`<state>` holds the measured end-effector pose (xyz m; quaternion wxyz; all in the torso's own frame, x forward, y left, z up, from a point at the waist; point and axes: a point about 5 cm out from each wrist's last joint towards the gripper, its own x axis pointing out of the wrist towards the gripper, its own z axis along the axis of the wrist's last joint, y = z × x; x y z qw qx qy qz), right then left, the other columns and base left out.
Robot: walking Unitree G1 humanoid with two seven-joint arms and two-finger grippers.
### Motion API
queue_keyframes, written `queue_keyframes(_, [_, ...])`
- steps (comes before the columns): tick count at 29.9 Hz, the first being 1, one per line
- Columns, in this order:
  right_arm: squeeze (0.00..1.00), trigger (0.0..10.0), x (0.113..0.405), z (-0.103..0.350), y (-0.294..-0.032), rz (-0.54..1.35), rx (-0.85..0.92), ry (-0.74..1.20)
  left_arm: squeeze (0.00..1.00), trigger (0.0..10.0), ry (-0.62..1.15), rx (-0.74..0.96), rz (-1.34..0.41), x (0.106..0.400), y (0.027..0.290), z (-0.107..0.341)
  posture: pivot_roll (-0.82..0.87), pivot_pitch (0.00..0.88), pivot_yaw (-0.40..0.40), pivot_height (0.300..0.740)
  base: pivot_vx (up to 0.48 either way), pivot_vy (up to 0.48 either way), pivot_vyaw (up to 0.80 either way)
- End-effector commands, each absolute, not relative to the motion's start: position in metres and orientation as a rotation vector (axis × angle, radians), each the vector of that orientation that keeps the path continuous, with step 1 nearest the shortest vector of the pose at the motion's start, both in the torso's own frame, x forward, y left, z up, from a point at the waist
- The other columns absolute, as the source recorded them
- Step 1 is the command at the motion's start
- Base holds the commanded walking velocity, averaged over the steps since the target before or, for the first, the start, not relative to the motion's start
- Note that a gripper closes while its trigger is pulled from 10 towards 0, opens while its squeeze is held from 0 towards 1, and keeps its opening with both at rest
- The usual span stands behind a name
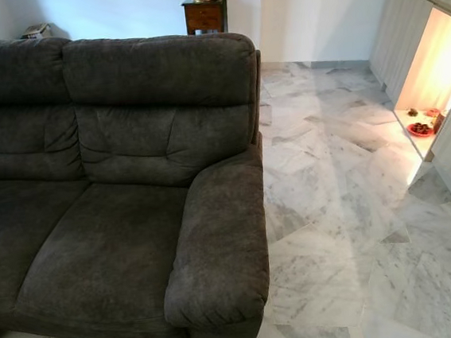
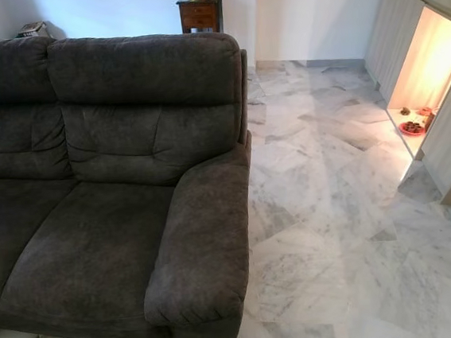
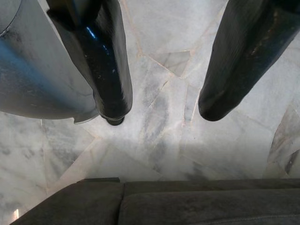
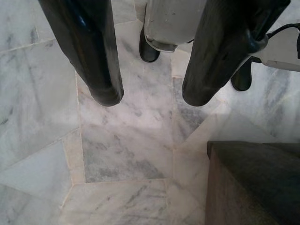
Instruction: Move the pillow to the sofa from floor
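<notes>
Sofa [image 1: 109,204] filling left half of frame; marble floor [image 1: 341,206] right; wooden cabinet [image 1: 204,14] top centre. Left claw [image 3: 161,105], right claw [image 4: 147,98] spread, empty, above floor.

We see the sofa [image 1: 116,195]: a dark grey, plush-upholstered unit standing on the marble floor [image 1: 351,229]. Its padded backrest is divided into sections, and its seat cushions carry nothing. A broad rounded armrest [image 1: 220,241] closes its right end. We see the sofa's lower edge against the floor in both wrist views.
</notes>
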<state>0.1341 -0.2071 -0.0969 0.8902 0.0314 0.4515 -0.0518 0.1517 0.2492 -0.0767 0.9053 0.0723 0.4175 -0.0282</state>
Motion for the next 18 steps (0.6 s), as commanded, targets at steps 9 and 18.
queue_keyframes(9, [0.00,10.0,0.1470,-0.0906,-0.2256,-0.324,0.211,0.904,0.00,10.0,0.922,0.241,-0.163,0.1788,0.2234,-0.0765,-0.09,0.000,0.070,0.740,0.000,0.000,0.00])
queue_keyframes(18, [0.00,10.0,0.1470,-0.0906,-0.2256,-0.324,0.211,0.904,0.00,10.0,0.922,0.241,-0.163,0.1788,0.2234,-0.0765,-0.09,0.000,0.070,0.740,0.000,0.000,0.00])
